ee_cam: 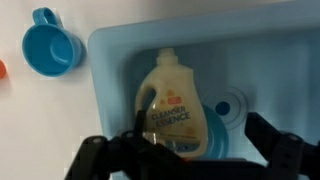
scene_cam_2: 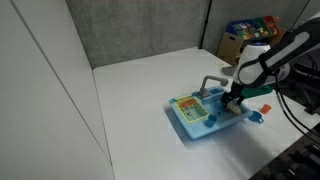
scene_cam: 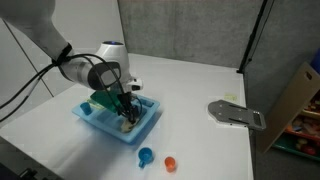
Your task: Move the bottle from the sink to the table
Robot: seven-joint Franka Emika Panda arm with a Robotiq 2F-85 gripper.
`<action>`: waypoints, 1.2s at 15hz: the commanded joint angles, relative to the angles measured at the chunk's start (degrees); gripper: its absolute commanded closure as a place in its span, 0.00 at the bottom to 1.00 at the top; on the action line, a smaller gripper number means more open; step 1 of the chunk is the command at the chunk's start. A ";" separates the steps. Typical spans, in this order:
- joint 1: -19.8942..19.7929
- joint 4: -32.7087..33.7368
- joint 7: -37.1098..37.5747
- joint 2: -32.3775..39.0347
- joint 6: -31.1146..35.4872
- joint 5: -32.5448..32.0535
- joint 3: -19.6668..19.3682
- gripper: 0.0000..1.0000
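The bottle (ee_cam: 175, 105), pale yellow with a printed label, is lying flat in the sink (ee_cam: 110, 60) basin, with room on either side. The tool (ee_cam: 190, 152) is hovering spread wide over it, its dark body hiding the bottle's lower end. The blue cup (ee_cam: 50, 48) is sitting on the surface (ee_cam: 30, 120) just outside the rim.

The wrist camera sat right above the gripper (ee_cam: 185, 165), facing straight down into the sink (ee_cam: 110, 80) from very close. Both exterior cameras stood well back and raised, tilted down at the table (scene_cam: 200, 80) from roughly opposite sides of the tool. In an exterior view the arm (scene_cam: 60, 55) lay left of the gripper (scene_cam: 125, 108); in an exterior view the arm (scene_cam_2: 280, 55) lay right of the gripper (scene_cam_2: 232, 103). All three shared the sink and the blue cup (ee_cam: 50, 48) beside the tool.
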 commanded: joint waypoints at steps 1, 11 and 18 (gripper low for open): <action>0.75 0.48 0.84 0.75 0.92 -0.19 -0.64 0.00; 1.36 1.00 1.72 1.36 0.76 -0.45 -1.79 0.51; 0.47 0.64 1.41 -0.95 0.15 0.36 -1.71 0.90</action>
